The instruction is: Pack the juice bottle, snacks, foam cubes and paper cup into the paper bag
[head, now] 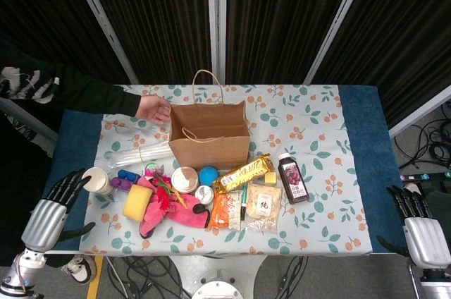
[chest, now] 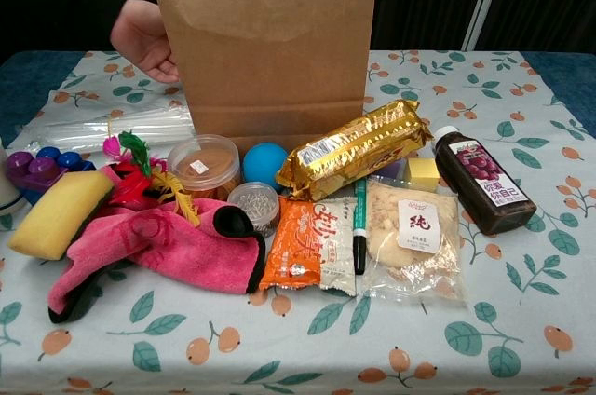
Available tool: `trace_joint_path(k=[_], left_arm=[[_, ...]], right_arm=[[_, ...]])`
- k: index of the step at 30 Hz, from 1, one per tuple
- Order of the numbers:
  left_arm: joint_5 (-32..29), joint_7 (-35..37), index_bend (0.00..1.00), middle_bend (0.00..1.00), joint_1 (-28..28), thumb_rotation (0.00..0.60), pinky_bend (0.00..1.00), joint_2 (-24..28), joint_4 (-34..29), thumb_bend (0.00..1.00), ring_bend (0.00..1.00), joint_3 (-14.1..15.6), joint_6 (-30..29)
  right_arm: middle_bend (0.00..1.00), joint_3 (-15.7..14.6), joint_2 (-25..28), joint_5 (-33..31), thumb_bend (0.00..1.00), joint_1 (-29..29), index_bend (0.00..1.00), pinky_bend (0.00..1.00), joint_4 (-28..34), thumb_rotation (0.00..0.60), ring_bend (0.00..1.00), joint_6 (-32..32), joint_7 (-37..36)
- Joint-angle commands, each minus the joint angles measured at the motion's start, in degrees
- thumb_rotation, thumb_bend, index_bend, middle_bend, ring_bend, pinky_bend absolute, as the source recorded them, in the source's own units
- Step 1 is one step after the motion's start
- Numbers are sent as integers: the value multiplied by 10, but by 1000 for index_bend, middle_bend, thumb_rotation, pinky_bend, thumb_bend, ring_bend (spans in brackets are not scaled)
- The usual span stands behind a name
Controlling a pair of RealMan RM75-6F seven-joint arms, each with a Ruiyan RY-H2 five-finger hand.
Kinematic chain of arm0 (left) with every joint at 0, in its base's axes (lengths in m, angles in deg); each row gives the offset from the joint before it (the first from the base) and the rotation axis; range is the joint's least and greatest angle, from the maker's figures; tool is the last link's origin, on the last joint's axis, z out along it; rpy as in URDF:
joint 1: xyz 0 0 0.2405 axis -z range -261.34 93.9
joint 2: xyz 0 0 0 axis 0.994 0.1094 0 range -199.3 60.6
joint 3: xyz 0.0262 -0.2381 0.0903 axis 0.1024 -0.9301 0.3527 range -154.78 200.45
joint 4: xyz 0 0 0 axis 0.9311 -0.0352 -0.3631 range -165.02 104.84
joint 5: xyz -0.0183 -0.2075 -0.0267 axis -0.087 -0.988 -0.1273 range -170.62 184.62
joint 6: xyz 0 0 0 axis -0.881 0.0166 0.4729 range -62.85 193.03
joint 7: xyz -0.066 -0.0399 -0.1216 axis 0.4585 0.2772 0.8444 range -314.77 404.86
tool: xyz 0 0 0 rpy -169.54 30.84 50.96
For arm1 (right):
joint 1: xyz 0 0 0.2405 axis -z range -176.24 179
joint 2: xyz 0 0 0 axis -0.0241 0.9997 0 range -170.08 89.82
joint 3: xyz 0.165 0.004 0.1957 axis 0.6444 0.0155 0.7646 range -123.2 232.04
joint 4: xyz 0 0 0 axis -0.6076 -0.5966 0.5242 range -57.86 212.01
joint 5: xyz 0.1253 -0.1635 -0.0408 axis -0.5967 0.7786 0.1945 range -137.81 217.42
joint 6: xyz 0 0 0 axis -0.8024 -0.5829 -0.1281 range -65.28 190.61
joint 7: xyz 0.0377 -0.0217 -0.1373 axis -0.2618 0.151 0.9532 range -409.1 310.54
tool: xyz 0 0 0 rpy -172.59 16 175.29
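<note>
Backdrop: dark pleated curtains across the top of the frame, crossed by slanted pale metal bars.
Table: floral cloth with orange fruit and green leaves over a blue cover.
Floor: grey, black cables at right edge.
Light: even, indoor.

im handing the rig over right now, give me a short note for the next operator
Left hand: open, holding nothing, at the table's left edge beside the paper cup.
Right hand: fingers apart, holding nothing, off the table's right edge.
Paper bag stands upright and open mid-table; a person's hand touches its left side.
Juice bottle, gold snack pack, orange snack, clear snack bag and yellow foam cube all lie in front of the bag.
Done: nothing seen packed. Left: everything.
</note>
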Motion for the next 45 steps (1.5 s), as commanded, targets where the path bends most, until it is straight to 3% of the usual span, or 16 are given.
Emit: trace_joint_path(k=[1, 8, 13, 21, 26, 35, 45], left_arm=[[0, 0, 103, 100, 0, 600, 156, 0, -1, 89, 62, 0, 0], [1, -6, 103, 100, 0, 600, 156, 4, -5, 90, 62, 0, 1], [-4, -6, 103, 99, 3, 600, 156, 8, -2, 90, 63, -5, 3], [-26, -22, 103, 99, 11, 600, 157, 8, 17, 89, 63, -20, 20], [-34, -33, 116, 99, 19, 600, 156, 8, 30, 90, 63, -25, 34], [-50, -45, 134, 99, 24, 600, 156, 1, 35, 90, 63, -27, 55], [-64, -53, 135, 100, 31, 600, 156, 1, 30, 90, 63, -36, 65]], right_arm=[[53, 0, 0, 0, 8, 0, 12, 0, -1, 600, 0, 0, -1], [53, 6, 14, -5, 7, -8, 12, 0, -2, 600, 0, 10, 3], [54, 20, 42, 0, 7, -44, 12, 0, 1, 600, 0, 47, 38], [55, 45, 90, 22, 9, -145, 12, 0, 20, 600, 0, 159, 71], [54, 59, 100, 14, 14, -210, 12, 0, 32, 600, 0, 248, 140], [57, 70, 58, -8, 163, -319, 11, 0, -4, 600, 0, 397, 248], [27, 66, -26, -45, 211, -392, 0, 0, -68, 600, 0, 492, 323]])
